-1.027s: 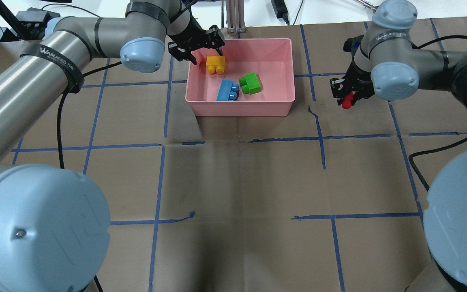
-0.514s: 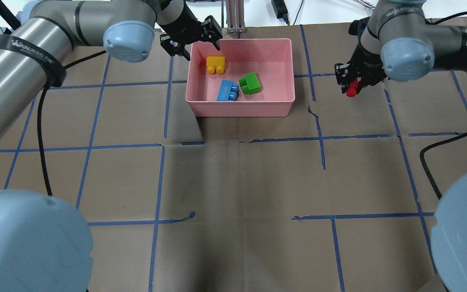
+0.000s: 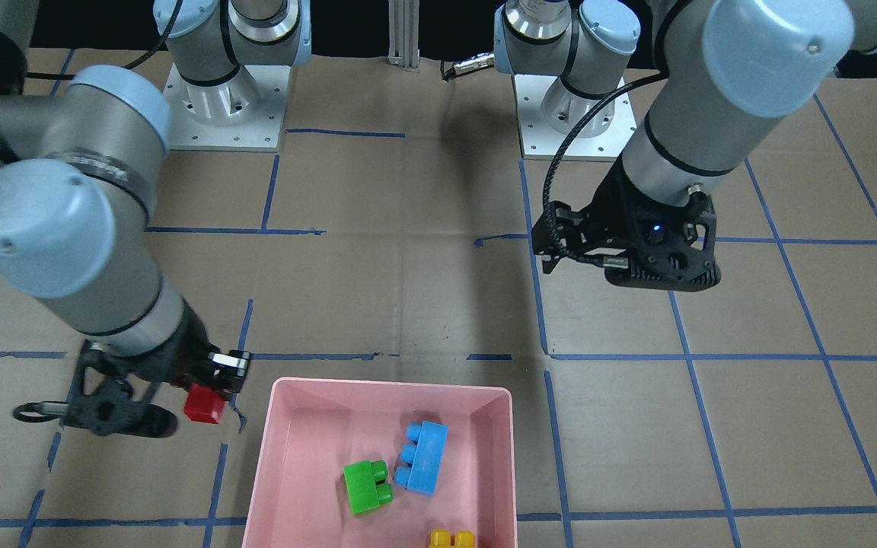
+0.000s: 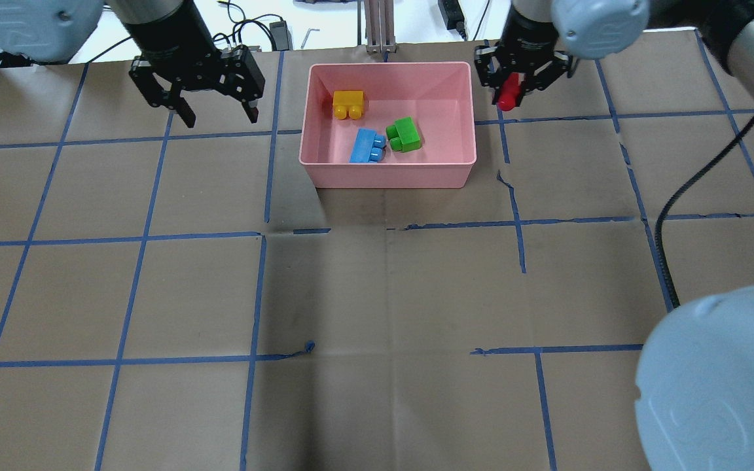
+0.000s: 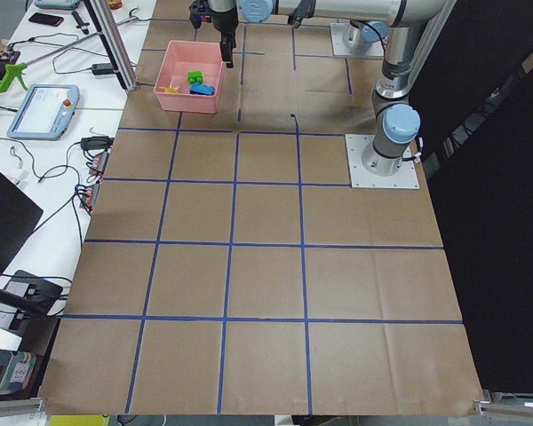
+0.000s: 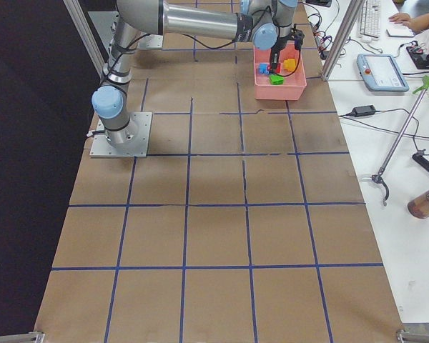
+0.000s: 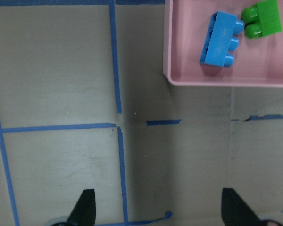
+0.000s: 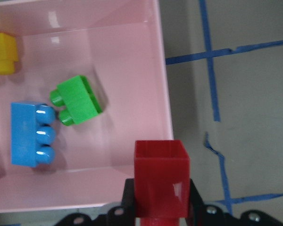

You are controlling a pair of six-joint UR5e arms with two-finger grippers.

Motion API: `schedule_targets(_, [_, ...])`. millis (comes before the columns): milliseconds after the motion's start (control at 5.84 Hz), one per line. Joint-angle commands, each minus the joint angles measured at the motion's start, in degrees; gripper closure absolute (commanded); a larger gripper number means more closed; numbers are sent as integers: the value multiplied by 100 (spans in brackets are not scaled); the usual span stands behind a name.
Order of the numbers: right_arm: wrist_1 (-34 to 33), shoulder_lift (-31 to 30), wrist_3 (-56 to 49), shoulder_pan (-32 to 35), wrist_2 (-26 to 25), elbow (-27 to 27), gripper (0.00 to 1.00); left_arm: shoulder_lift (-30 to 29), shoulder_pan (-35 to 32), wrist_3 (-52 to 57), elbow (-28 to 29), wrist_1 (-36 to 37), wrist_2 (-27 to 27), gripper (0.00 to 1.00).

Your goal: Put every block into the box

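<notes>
Three blocks lie in the pink box (image 4: pixel 390 176) (blue block (image 4: pixel 367 145) beside green block (image 4: pixel 404 134), yellow block (image 4: pixel 348 104) apart); right gripper (image 4: pixel 511 98), clamped on the red block (image 8: pixel 160 176), hangs just outside its rim; left gripper (image 4: pixel 220 118) spread wide

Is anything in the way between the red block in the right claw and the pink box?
Nothing visible. The red block, held by the right claw, hangs just outside the box rim; the floor inside that rim is bare, with the green block further in.
</notes>
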Motion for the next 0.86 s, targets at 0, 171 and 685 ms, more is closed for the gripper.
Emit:
schedule_targets(0, [-351,906,463,775,-15,-760,66,413,99,161,-317,-69,384,1])
schedule_targets(171, [-440,1032,350,778,-59,-702,63,354,160,179,-283,27,379,1])
schedule_targets(685, [-1047,990,340,699,-217,-490,0,97,169,187,-871,1282,257,1])
